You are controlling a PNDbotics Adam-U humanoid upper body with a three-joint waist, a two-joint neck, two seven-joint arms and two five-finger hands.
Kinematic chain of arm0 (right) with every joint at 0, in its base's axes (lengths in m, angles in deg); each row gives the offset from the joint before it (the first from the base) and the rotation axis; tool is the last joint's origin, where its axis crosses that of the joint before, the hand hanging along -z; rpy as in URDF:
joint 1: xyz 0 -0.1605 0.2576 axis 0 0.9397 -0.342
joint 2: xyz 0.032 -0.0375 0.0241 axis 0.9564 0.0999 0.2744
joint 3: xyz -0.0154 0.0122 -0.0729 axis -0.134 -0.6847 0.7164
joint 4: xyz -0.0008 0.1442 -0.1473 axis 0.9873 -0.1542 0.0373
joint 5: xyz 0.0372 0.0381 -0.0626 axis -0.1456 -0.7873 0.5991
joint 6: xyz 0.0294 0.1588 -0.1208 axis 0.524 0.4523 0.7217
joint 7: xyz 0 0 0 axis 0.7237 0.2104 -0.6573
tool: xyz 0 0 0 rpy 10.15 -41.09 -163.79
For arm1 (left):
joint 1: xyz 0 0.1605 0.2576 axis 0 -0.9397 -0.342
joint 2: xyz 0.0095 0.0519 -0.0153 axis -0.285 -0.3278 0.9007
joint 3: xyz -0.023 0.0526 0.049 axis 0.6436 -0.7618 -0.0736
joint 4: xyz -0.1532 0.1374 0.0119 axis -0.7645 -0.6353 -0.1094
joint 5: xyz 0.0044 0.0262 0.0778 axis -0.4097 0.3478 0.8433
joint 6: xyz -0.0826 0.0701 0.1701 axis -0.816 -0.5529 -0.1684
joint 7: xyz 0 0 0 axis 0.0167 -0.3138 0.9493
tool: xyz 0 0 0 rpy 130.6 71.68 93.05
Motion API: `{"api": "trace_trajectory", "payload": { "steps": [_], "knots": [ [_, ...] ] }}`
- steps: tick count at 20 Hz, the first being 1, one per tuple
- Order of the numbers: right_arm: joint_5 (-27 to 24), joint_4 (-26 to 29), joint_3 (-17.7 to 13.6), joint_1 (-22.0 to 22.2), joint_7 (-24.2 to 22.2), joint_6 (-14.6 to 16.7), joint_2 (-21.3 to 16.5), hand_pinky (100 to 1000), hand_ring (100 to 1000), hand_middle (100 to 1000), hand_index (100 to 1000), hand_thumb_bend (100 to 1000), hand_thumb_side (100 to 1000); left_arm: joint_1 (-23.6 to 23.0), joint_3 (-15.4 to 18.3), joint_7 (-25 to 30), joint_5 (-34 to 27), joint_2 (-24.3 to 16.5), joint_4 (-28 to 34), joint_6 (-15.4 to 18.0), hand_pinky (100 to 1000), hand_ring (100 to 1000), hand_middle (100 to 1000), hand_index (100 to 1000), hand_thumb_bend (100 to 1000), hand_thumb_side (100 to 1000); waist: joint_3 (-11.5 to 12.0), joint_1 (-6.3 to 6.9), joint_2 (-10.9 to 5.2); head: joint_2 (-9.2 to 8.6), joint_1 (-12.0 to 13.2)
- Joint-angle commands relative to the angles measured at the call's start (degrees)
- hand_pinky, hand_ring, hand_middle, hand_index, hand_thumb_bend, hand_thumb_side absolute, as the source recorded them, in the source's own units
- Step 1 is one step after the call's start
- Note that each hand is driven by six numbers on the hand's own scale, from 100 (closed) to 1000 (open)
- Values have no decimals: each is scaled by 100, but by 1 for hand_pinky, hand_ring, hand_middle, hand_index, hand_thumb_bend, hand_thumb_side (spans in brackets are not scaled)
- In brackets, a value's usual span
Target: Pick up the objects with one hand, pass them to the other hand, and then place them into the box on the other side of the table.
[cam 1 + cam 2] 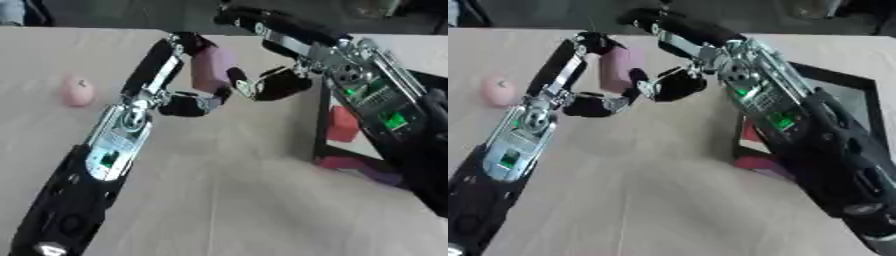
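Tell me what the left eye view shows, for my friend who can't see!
Both robot hands meet over the table around a pink block: left hand holding it, right hand reaching. A pink round thing lies left.

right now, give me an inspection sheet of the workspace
surface: pale cloth-covered table.
job's things: mauve block held in the left hand above the table; pink round object lying at the table's left; black-framed box at right holding a red block; purple item in front of the box.
clutter: nothing seen.
hands: left hand curled on the mauve block; right hand open at its other side.
cables: nothing seen.
surroundings: dark area beyond the far edge, unclear.
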Motion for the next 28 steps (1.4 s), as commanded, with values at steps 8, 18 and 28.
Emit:
{"api": "trace_trajectory", "payload": {
  "steps": [8, 18, 28],
  "knots": [
    [-643, -230, -13, -74, -337, -34, -18, 1000, 1000, 987, 1000, 100, 435, 114, -35, -71, 9, -15, 121, 115, 730, 613, 510, 531, 121, 100, 0, -40, -146, 33, -30],
    [-801, -512, 4, -70, -531, 39, 29, 1000, 1000, 955, 1000, 100, 513, 115, -43, -117, -3, 4, 124, 245, 731, 613, 510, 530, 123, 100, 11, -46, -138, 33, -39],
    [-861, -558, 52, -55, -675, 37, 38, 1000, 1000, 932, 1000, 100, 581, 139, -26, -134, 67, 40, 81, 248, 728, 611, 507, 529, 134, 100, -2, -51, -125, 33, -20]
  ]
}}
